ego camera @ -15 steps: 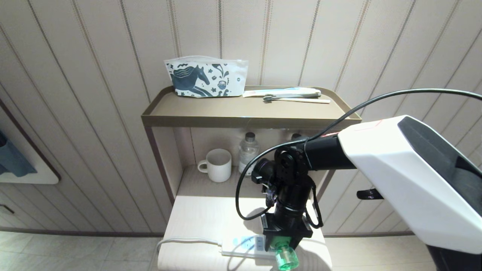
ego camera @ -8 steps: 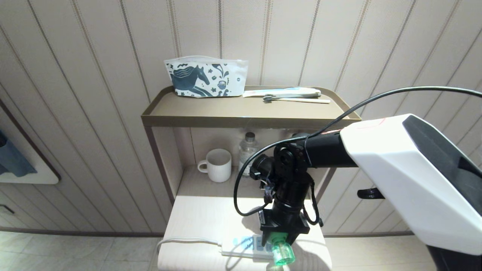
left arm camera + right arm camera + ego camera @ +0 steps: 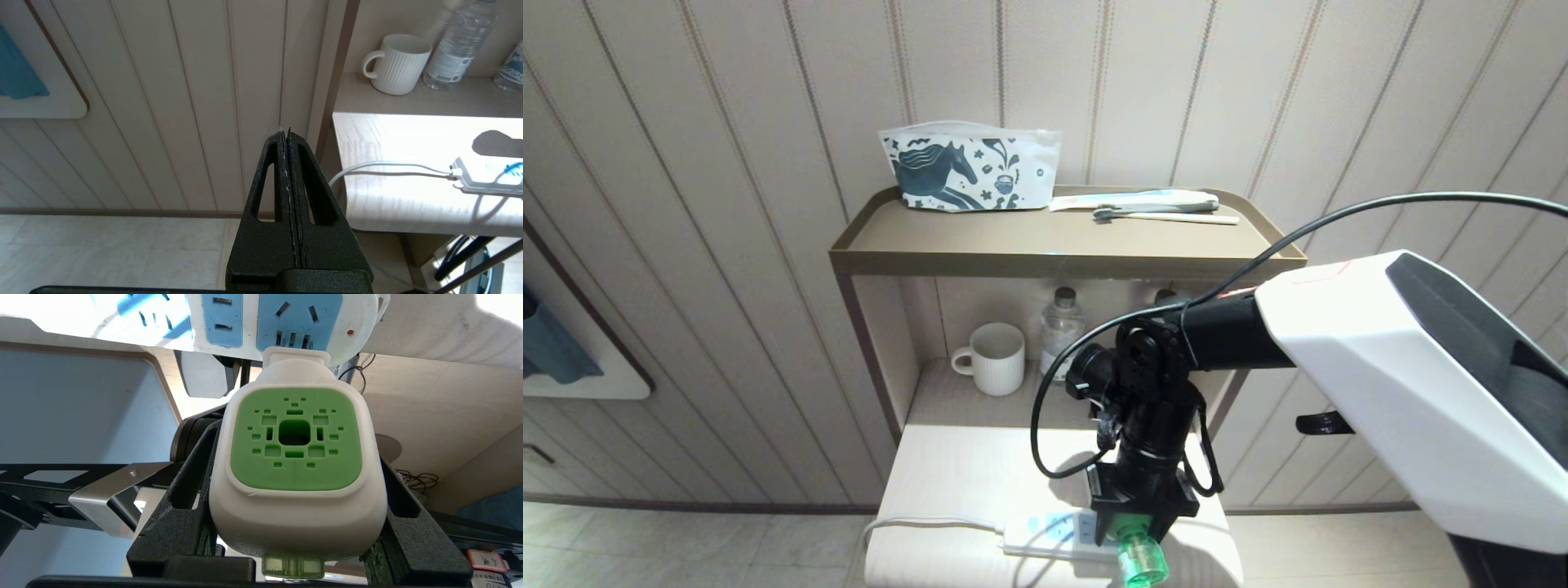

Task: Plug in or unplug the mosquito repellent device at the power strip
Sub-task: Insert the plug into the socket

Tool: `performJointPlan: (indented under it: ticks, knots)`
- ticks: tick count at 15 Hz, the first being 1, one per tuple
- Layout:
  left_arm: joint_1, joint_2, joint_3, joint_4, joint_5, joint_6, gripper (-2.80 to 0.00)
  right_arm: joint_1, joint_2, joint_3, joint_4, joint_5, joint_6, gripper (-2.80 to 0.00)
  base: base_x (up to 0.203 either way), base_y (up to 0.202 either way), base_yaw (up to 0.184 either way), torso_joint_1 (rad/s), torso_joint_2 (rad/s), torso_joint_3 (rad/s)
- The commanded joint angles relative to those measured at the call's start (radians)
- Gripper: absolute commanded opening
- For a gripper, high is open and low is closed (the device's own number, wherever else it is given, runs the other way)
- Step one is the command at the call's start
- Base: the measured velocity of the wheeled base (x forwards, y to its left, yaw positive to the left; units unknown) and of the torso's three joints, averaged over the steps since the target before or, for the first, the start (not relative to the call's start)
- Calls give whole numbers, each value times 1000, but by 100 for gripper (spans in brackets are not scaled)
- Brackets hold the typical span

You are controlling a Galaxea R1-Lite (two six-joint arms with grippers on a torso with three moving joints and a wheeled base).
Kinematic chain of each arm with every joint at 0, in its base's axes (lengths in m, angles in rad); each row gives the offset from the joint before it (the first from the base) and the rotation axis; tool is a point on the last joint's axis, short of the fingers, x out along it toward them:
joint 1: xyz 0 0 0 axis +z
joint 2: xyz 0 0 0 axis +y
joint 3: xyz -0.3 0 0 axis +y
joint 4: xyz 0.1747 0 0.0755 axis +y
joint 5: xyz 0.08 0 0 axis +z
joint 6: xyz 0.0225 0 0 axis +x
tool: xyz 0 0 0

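Green-faced mosquito repellent device point(image 3: 295, 457) is clamped between the fingers point(image 3: 192, 490) of the right end effector point(image 3: 1141, 523), which points down over the near right end of the power strip point(image 3: 1045, 532) on the pale wood desk point(image 3: 956, 482). From the wrist cam the device's plug end sits right at the strip's end socket; can't tell if it's seated. Left end effector point(image 3: 288, 139) is pinched fully together, empty, off to the desk's left.

The pale wooden tabletop point(image 3: 408, 139) is washed out by strong overhead glare; a dark shadow point(image 3: 496, 143) is cast near the long white power strip point(image 3: 486, 183), whose far end is overexposed
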Motion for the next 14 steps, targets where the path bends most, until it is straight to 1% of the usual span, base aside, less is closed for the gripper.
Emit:
performJointPlan:
  ticks: [1,14]
  knots:
    - [0,0,0,0,0,0,-280,2,2,3,5,3,4,-280,0,0,0,0,0,0]
    - [0,0,0,0,0,0,-280,9,11,-10,-5,7,13,-280,0,0,0,0,0,0]
